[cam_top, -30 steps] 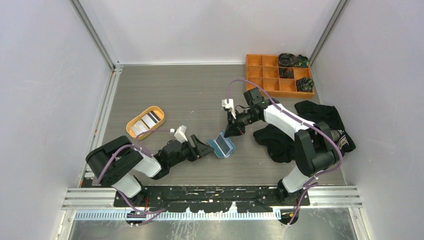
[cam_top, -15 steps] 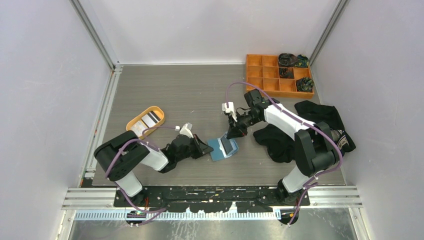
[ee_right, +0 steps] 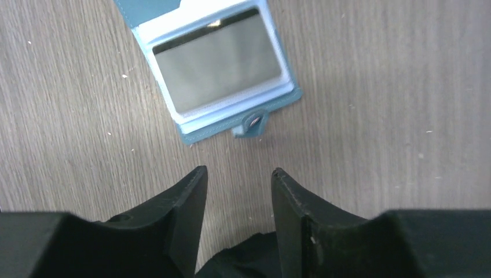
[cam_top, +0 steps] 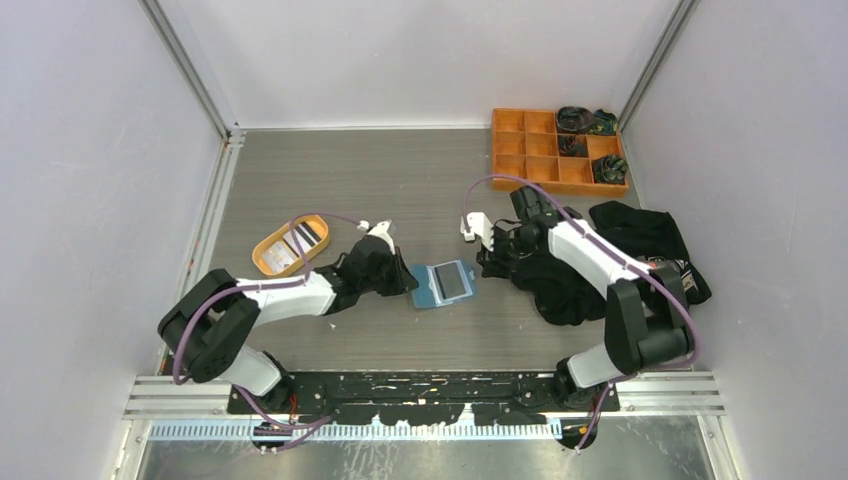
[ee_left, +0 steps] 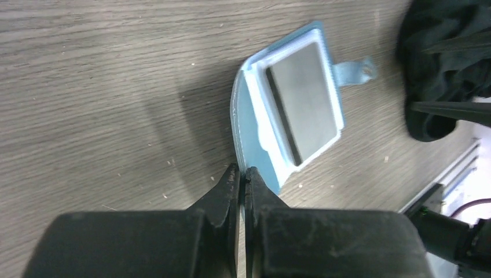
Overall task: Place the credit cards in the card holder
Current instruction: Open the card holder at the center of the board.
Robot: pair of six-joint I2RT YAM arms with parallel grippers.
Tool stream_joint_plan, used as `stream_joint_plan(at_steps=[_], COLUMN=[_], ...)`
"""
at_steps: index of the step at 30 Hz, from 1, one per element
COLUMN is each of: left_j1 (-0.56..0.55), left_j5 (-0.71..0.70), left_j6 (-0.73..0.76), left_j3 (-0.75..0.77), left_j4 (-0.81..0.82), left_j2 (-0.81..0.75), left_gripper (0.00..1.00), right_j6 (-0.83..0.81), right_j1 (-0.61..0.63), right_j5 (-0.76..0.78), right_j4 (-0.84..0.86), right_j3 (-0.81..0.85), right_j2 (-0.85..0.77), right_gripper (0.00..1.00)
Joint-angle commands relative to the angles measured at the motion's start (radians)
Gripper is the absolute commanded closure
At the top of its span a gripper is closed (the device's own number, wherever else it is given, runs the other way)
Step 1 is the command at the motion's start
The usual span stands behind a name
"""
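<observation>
The left tool [ee_left: 243, 172] is clenched on the edge of the card holder [ee_left: 244, 133], laid open on the surface [ee_left: 116, 87]. Beside the holder's tab, the right tool [ee_right: 237, 179] is spread empty over black cloth [cam_top: 555, 295].

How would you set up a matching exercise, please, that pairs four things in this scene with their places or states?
Things:
1. card holder
2. left gripper
3. right gripper
4. tray

States:
A. open, over the table
B. holds loose cards
C. lies open, a card in its pocket
D. shut on a blue edge

Pairs: 1-C, 2-D, 3-A, 4-B
</observation>
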Motion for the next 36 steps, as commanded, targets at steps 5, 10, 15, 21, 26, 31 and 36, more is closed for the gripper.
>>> stream_joint_plan(at_steps=[5, 10, 15, 21, 26, 31, 36], left_j1=[0.021, 0.031, 0.033, 0.035, 0.035, 0.035, 0.034], left_j5=[0.082, 0.073, 0.082, 0.072, 0.053, 0.039, 0.085], left_j6=[0.122, 0.15, 0.143, 0.143, 0.145, 0.138, 0.095], left_j3=[0.092, 0.14, 0.144, 0.137, 0.114, 0.069, -0.009], left_j4=[-0.174, -0.268, -0.269, -0.276, -0.28, -0.278, -0.177], left_j2=[0.101, 0.107, 0.104, 0.061, -0.023, -0.2, -0.417], left_gripper=[1.0, 0.95, 0.85, 0.8, 0.73, 0.68, 0.61], right_j6=[-0.159, -0.205, -0.155, -0.159, -0.155, -0.107, 0.008], right_j1=[-0.004, 0.031, 0.076, 0.114, 0.123, 0.143, 0.148], right_j5=[-0.408, -0.387, -0.205, -0.016, 0.001, 0.022, 0.004], right_j4=[0.005, 0.002, 0.0, -0.044, -0.061, -0.066, -0.067], right_j3=[-0.1, -0.109, -0.066, -0.014, -0.003, 0.018, 0.062], right_j2=[-0.237, -0.162, -0.038, 0.067, 0.076, 0.093, 0.107], right_gripper=[0.31, 0.38, 0.53, 0.7, 0.74, 0.81, 0.89])
